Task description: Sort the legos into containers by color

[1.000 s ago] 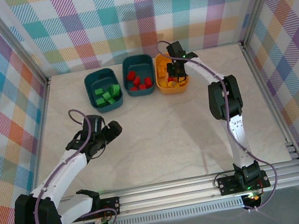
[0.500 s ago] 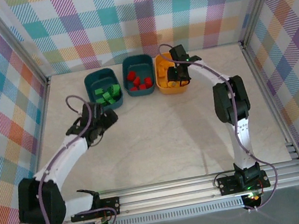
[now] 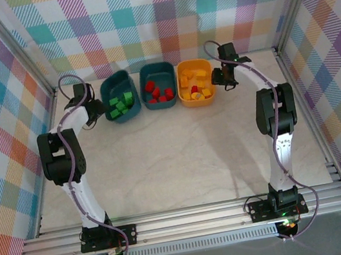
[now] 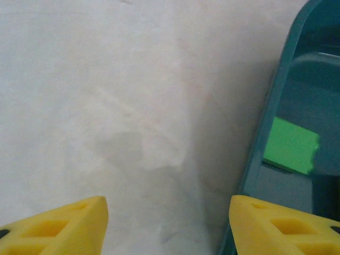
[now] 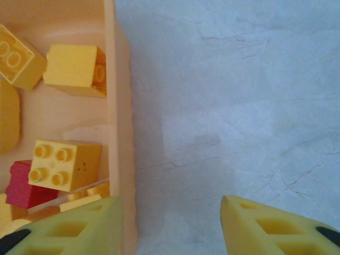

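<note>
Orange-yellow tub lies just beside the spread right gripper.

We found three tubs side by side in a row at the far edge of the counter: the left tub, the middle tub and the right tub. Each held a heap of legos. The left claw sat just left of the left tub, whose wall ran down the right of the left wrist view with one brick inside it. The right claw sat just right of the right tub, with one finger over that tub's inside and the other over bare counter.
</note>
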Robot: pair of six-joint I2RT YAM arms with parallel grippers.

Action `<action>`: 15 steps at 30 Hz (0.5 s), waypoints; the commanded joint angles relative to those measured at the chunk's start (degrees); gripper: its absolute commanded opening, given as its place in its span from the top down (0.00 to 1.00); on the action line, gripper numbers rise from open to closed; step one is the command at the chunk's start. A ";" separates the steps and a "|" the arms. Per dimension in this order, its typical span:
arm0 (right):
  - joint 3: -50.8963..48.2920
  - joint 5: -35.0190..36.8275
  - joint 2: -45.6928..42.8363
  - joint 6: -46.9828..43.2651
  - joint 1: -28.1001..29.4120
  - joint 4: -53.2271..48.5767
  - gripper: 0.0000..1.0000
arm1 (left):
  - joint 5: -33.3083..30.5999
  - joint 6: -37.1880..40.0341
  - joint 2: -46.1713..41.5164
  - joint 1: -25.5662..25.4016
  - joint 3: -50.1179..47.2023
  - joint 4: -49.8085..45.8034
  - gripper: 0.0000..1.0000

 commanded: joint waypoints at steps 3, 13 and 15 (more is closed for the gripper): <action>2.55 -4.96 3.92 -2.00 0.57 -1.71 0.52 | 4.95 7.69 5.94 -0.75 7.21 -4.18 0.45; 5.51 -7.06 6.70 -1.17 0.58 -1.79 0.59 | 6.84 8.61 5.52 -0.87 10.15 -5.55 0.47; 6.39 -7.69 7.14 -0.95 0.58 -2.26 0.61 | 9.26 7.66 4.77 -0.87 9.47 -4.66 0.47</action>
